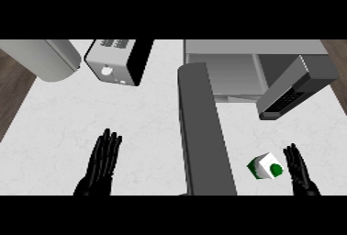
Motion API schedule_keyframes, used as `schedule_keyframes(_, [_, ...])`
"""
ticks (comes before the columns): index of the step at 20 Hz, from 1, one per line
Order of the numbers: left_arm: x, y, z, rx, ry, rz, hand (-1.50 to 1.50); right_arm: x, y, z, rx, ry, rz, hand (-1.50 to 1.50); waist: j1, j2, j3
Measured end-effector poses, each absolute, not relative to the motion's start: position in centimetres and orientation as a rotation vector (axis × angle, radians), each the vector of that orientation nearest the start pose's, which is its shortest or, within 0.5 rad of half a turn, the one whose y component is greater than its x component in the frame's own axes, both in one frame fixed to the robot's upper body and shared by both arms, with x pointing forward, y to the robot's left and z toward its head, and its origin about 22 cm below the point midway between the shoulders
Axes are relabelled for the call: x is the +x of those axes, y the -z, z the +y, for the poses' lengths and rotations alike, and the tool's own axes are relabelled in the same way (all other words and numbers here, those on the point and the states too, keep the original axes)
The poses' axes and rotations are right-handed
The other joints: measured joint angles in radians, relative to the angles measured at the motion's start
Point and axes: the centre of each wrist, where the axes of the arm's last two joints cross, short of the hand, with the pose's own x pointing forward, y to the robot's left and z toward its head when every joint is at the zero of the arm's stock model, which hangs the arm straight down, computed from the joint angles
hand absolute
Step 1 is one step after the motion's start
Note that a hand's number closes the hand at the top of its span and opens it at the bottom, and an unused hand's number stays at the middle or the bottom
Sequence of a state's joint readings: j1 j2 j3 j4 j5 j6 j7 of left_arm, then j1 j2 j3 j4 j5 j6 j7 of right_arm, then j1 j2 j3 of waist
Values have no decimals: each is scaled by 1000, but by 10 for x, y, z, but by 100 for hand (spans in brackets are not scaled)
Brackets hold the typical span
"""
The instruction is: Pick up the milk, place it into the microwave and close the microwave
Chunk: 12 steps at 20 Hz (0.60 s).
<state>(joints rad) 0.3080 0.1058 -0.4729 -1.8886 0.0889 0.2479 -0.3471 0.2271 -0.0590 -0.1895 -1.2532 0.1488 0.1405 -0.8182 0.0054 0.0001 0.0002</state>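
1. Two hands entered from the lower edge of the head view, both with fingers straight and holding nothing.
2. Left hand (100,167) lay over the white counter (54,128), well apart from the milk (265,167).
3. Right hand (298,172) stood just beside the milk, on its right.
4. Milk sat on the counter, right of the open microwave door (203,137).
5. Microwave (237,69) stood open at top; toaster (119,62) to its left.

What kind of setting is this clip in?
Most likely a kitchen counter: a white worktop holds an open microwave, a toaster-like appliance and a green-and-white milk carton.
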Motion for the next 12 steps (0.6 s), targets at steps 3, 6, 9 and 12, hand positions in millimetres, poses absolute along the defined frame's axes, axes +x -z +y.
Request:
schedule_keyframes(3, [148, -17, 174, -175, -35, -1892, -150, 156, 122, -313, -211, -103, -1835, -150, 0, 0, 0])
schedule_keyframes(6, [143, -12, 181, -173, -35, -1886, -150, 171, 127, -315, -234, -98, -1837, -150, 0, 0, 0])
schedule_keyframes(9, [142, -10, 196, -162, -33, -1888, -150, 181, 137, -317, -253, -95, -1837, 150, 1, 0, 0])
schedule_keyframes(12, [137, -10, 205, -166, -31, -1889, -150, 188, 147, -318, -274, -63, -1837, 150, 3, 0, -1])
